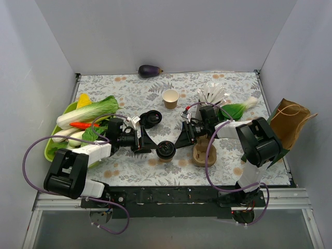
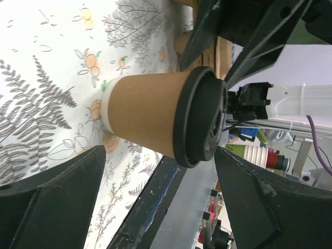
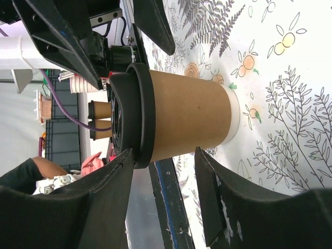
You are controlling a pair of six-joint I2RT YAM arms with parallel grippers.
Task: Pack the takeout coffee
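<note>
Takeout coffee [image 1: 166, 150] stands upright on the table [image 1: 233, 171], front centre, black lid on, right between the two arms. Left gripper [image 1: 153, 147] sits just beside it on the left, right gripper [image 1: 178, 142] just beside it on the right.

In the left wrist view we see the left gripper [image 2: 160, 151] spread wide, with the cup [image 2: 155, 116] ahead of the tips and nothing grasped. Right wrist view is similar: the right gripper [image 3: 166, 151] is released, with the cup [image 3: 181, 116] just past the fingertips [image 3: 111, 181]. We can't tell if the lid rim touches one.

The unlidded cup [image 1: 170, 98] and the stack of loose lids [image 1: 150, 118] are further back, apart from the coffee. Brown cup carrier [image 1: 203, 153] sits near its right.
</note>
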